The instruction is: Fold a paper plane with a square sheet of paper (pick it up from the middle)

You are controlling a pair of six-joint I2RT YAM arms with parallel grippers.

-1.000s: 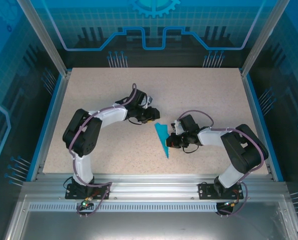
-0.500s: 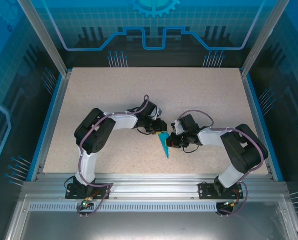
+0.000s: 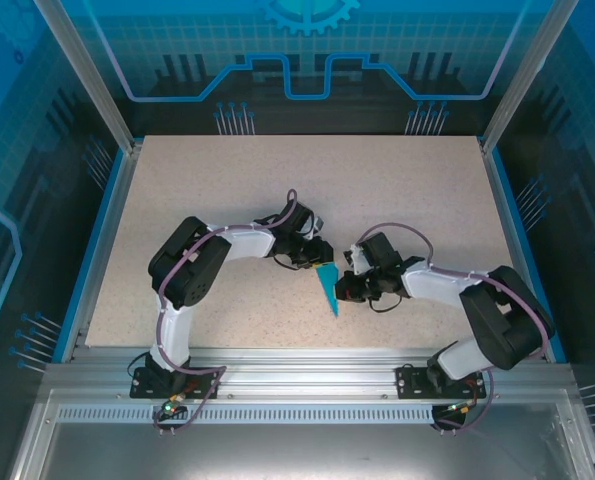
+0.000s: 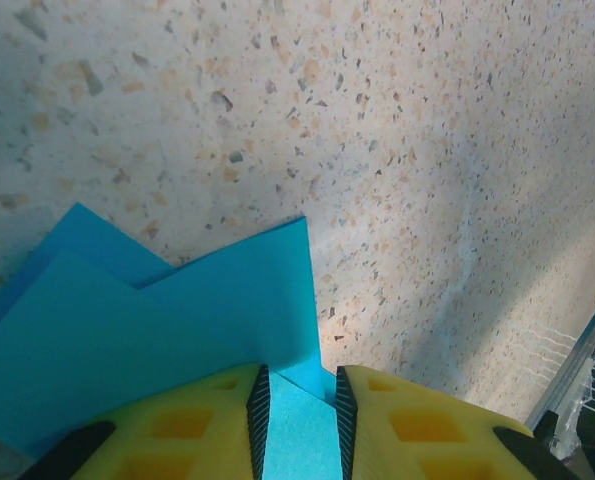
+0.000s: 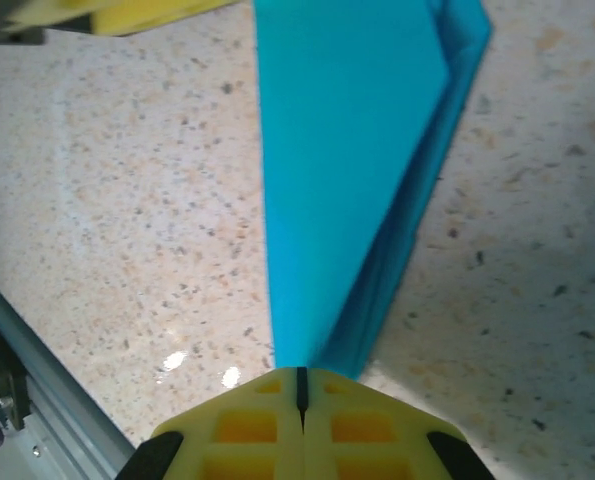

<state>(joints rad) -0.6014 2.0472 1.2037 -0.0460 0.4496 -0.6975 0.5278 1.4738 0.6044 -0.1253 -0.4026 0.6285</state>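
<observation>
- The paper plane [image 3: 326, 285] lies near the middle of the speckled tabletop [image 3: 397, 190], between the two arms. It is a narrow teal dart with its point toward the near edge.
- The left hand [image 3: 321, 263] sits at the plane's wide far end. In the left wrist view, its yellow fingers [image 4: 187, 420] stand slightly apart over the layered paper [image 4: 157, 340], with teal showing in the gap. It cannot be told whether they pinch the paper or only rest on it.
- The right hand [image 3: 341, 289] is just beside the plane's right edge, clenched tight. In the right wrist view, the paper [image 5: 347, 170] narrows down to its closed fingertips [image 5: 300, 378].
</observation>
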